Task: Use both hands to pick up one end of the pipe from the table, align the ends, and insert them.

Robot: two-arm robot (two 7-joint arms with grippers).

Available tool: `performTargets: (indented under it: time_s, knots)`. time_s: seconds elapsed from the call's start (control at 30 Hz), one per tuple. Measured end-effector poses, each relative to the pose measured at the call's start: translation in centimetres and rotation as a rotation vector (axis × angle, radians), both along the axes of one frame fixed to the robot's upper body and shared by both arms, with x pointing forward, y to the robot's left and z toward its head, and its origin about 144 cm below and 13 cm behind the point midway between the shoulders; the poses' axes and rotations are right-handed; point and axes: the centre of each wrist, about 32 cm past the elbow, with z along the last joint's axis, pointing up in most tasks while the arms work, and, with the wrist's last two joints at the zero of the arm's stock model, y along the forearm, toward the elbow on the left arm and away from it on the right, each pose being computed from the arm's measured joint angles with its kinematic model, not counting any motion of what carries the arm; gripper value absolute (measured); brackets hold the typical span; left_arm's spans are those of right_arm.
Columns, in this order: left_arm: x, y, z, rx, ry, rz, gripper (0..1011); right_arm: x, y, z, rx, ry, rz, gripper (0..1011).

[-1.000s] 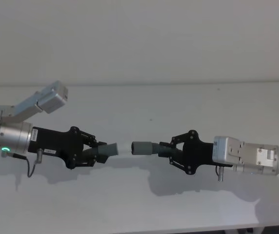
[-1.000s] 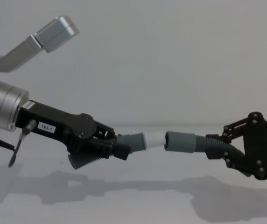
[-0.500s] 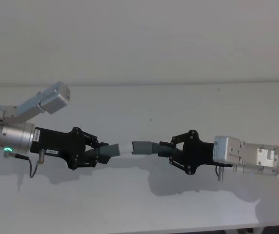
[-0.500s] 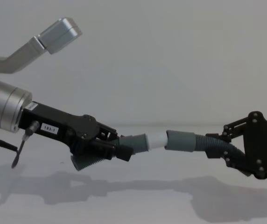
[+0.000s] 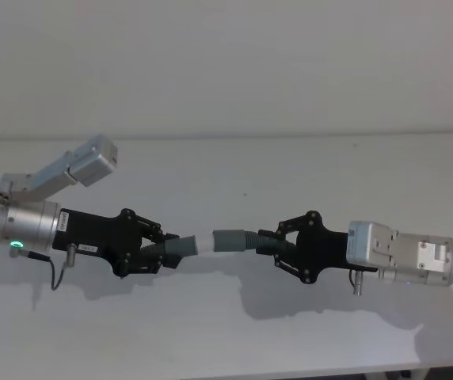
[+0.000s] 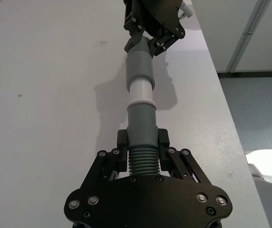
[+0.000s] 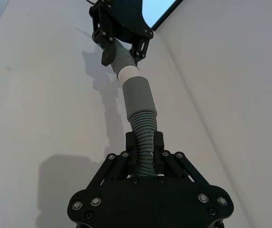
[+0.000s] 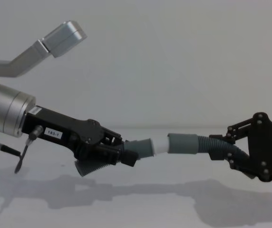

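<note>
Both arms hold their hose pieces up off the white table [image 5: 234,324], meeting near the middle of the scene. The left gripper [image 5: 161,252], reaching in from nine o'clock, is clamped tight on the ribbed part of one hose piece [image 6: 142,133], whose pale white tip [image 8: 160,144] points toward three o'clock. The right gripper [image 5: 271,245], coming from three o'clock, is closed firmly on the ribbing of the other hose piece [image 7: 140,114]. That piece's grey cuff [image 8: 183,143] sits over the white tip, the two ends lined up and partly pushed together.
</note>
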Motion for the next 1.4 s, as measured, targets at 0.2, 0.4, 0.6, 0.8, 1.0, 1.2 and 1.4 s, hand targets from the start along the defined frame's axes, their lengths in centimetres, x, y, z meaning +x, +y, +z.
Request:
performTargets:
  time_s: [0.2,0.4,0.6,0.8,1.0,1.2,1.4]
  knots:
    - [0.09,-0.15,-0.12,0.002,0.006,-0.004,329,-0.02,-0.02,0.03,0.001,-0.002,0.006,177]
    - [0.17,-0.28,-0.24,0.005,0.012,-0.007,329,-0.03,-0.01,0.07,-0.002,-0.002,0.02,177]
    - [0.19,-0.38,-0.34,0.008,0.019,-0.008,329,0.0,0.07,0.15,-0.005,-0.003,0.037,177]
    - [0.18,-0.37,-0.38,0.011,0.024,-0.008,329,0.03,0.3,0.24,-0.008,-0.003,0.058,177]
    - [0.12,-0.43,-0.45,0.015,0.029,-0.01,329,0.03,0.56,0.31,-0.009,-0.003,0.075,170]
    - [0.07,-0.49,-0.47,0.017,0.031,-0.011,329,0.02,0.74,0.37,-0.009,-0.004,0.087,169]
    - [0.03,-0.52,-0.49,0.017,0.032,-0.012,329,0.02,0.82,0.4,-0.008,-0.004,0.092,169]
